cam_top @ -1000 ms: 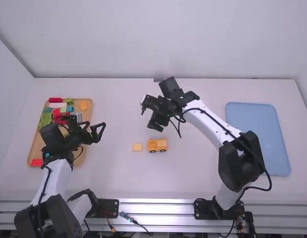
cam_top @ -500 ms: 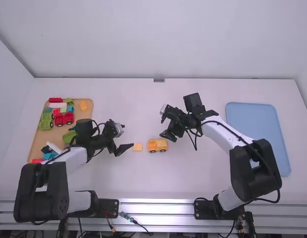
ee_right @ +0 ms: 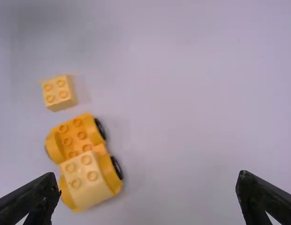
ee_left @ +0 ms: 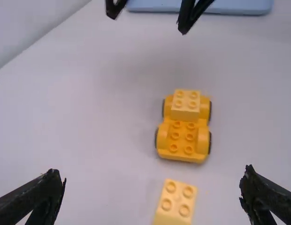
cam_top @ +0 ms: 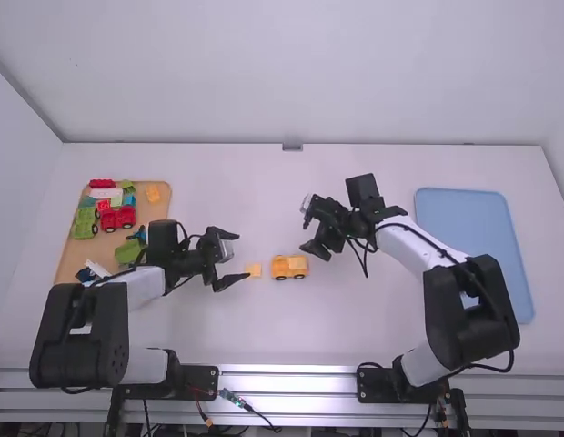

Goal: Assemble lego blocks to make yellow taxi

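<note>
Yellow car: my landmark (cam_top: 289, 267), upright on the white table (cam_top: 209, 332), between the two arms' reaches. Long axis runs left to right in the high view. I cannot tell nose from tail.
Upper block: paler yellow (ee_left: 185, 112), seated on the car's right end; the car's left end shows bare studs.
Loose block: pale yellow (ee_right: 59, 95), just off the car's left end, apart from it, studs up. The left wrist view cuts it off at the edge.
Stud tops: any marks too small for me to read.
Left gripper: (cam_top: 244, 256) left of the car, near the loose block; jaws spread wide. In the high view one fingertip overlaps that block's edge.
Right gripper: (cam_top: 304, 237) above and beyond the car, toward its right; jaws spread wide. The left wrist view crops it.
Wooden tray: (cam_top: 158, 211) well left of the car, holding a red vehicle (cam_top: 117, 218), a green vehicle (cam_top: 85, 223) and assorted bricks. My left arm (cam_top: 141, 287) hides its near part; small pieces there are hard to make out.
Blue tray: (cam_top: 473, 246) well right of the car, one corner behind my right arm (cam_top: 468, 305).
</note>
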Robot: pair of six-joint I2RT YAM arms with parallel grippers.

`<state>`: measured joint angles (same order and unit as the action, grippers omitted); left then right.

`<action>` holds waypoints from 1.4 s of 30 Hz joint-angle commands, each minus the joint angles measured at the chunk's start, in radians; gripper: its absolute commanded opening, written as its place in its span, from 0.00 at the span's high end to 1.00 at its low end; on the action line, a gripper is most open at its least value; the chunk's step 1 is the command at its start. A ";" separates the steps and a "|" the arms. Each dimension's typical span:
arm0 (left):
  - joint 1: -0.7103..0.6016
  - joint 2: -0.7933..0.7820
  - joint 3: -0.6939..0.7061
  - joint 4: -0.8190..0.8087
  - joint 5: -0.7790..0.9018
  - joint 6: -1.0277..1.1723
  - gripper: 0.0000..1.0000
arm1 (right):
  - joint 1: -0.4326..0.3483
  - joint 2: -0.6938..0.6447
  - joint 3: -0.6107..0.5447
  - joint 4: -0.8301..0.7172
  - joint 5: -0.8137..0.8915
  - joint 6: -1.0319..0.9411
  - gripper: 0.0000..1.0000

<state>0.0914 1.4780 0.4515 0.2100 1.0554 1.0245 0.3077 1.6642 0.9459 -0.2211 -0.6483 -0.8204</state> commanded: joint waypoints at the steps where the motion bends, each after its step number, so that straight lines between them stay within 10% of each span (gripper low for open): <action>1: -0.003 0.002 0.048 -0.092 0.034 0.164 0.01 | -0.012 -0.016 -0.067 0.029 -0.140 -0.141 0.01; 13: -0.014 0.112 0.117 -0.234 0.076 0.331 0.01 | -0.021 0.008 -0.333 0.430 -0.269 -0.119 0.01; 42: -0.054 0.456 0.156 -0.035 0.077 0.327 0.18 | 0.005 0.333 -0.257 0.614 -0.351 -0.110 0.01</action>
<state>0.0467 1.9205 0.6250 0.1680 1.1217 1.3361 0.3157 1.9831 0.6704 0.3935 -0.9848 -0.9455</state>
